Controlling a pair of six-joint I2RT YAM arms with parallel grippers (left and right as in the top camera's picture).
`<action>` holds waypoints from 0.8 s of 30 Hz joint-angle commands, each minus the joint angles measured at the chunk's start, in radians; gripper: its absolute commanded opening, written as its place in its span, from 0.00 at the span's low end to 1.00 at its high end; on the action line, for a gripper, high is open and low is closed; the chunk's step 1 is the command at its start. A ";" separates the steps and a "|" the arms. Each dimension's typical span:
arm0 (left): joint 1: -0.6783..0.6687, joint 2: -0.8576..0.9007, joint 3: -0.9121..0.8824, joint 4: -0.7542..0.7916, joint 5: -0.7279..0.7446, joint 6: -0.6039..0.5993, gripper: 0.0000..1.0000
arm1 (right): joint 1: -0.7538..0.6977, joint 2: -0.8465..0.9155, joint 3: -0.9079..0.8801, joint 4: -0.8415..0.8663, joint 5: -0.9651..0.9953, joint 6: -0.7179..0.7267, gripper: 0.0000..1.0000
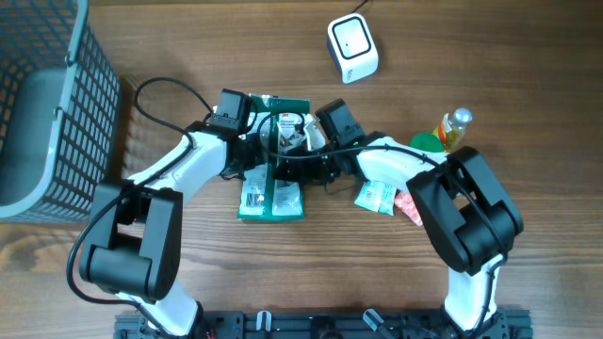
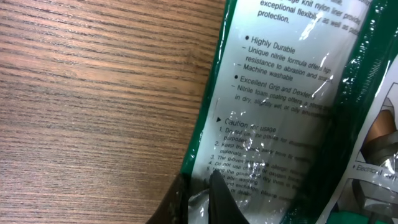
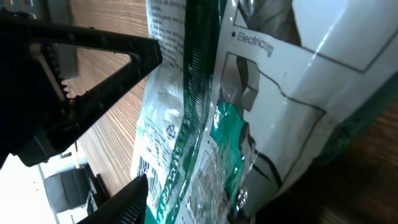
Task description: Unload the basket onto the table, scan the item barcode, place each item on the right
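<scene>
At mid-table we have the glove packet pinched at its edge by the left gripper, right gripper gaping astride it; slick film could slip as we lift.

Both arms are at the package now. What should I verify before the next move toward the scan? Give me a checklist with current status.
1. Left end effector shut on glove package: ok.
2. Right end effector gripping the package: not ok, jaws open either side of it.
3. Scanner in view and unobstructed: ok.
4. Barcode turned towards the scanner: cannot tell.
</scene>
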 commanded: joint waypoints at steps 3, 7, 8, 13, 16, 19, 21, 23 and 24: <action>-0.011 0.029 -0.040 -0.003 0.038 -0.018 0.04 | 0.008 0.048 -0.018 0.024 0.058 0.000 0.49; -0.011 0.029 -0.040 0.005 0.038 -0.017 0.04 | 0.008 0.048 -0.018 0.043 0.019 -0.003 0.43; -0.011 0.029 -0.040 0.005 0.038 -0.017 0.04 | 0.008 0.048 -0.018 0.047 0.016 -0.003 0.43; -0.011 0.029 -0.040 0.028 0.038 -0.018 0.04 | 0.008 0.048 -0.018 0.047 0.017 -0.004 0.42; -0.011 0.029 -0.040 0.051 0.038 -0.026 0.04 | 0.008 0.048 -0.018 0.047 0.016 -0.003 0.36; -0.011 0.029 -0.040 0.057 0.038 -0.025 0.04 | 0.010 0.048 -0.018 0.047 0.016 -0.003 0.37; -0.011 0.029 -0.040 0.056 0.038 -0.025 0.04 | 0.019 0.048 -0.018 0.048 0.019 0.002 0.38; -0.011 0.029 -0.040 0.056 0.038 -0.025 0.04 | 0.029 0.048 -0.018 0.048 0.029 0.001 0.38; -0.011 0.029 -0.040 0.056 0.038 -0.025 0.04 | 0.037 0.048 -0.018 0.048 0.038 0.001 0.38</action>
